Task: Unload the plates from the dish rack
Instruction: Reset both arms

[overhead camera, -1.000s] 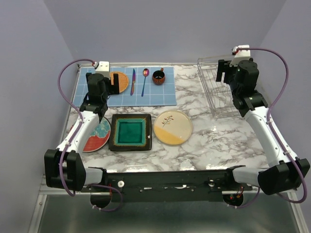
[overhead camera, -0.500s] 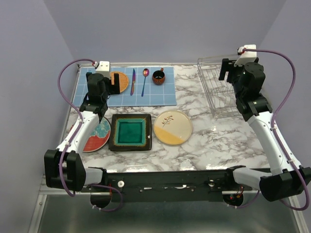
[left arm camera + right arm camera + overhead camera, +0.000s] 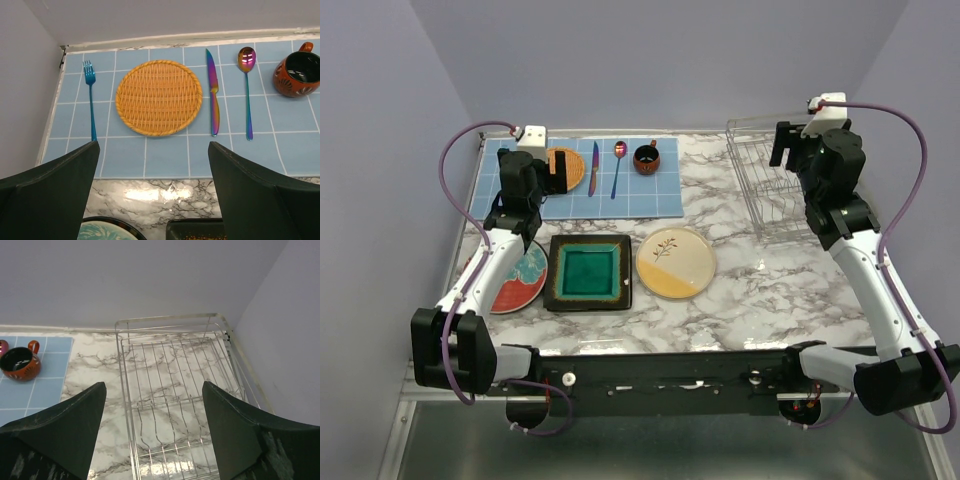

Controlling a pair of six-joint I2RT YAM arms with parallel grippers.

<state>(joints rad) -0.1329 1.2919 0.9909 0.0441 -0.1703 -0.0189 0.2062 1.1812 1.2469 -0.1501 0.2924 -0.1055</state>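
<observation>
Hovering with its jaws spread wide and holding nothing, the left gripper (image 3: 153,150) hangs over the near edge of a blue mat (image 3: 280,150), facing a woven disc (image 3: 158,97). The right gripper (image 3: 153,386), likewise released and empty, hangs above the rack (image 3: 170,390) at the table's far right corner. Three plates lie flat on the marble, well apart from the rack: a red plate (image 3: 525,278) partly under the left arm, a square plate (image 3: 588,272) just beside it, then a yellow plate (image 3: 675,263).
</observation>
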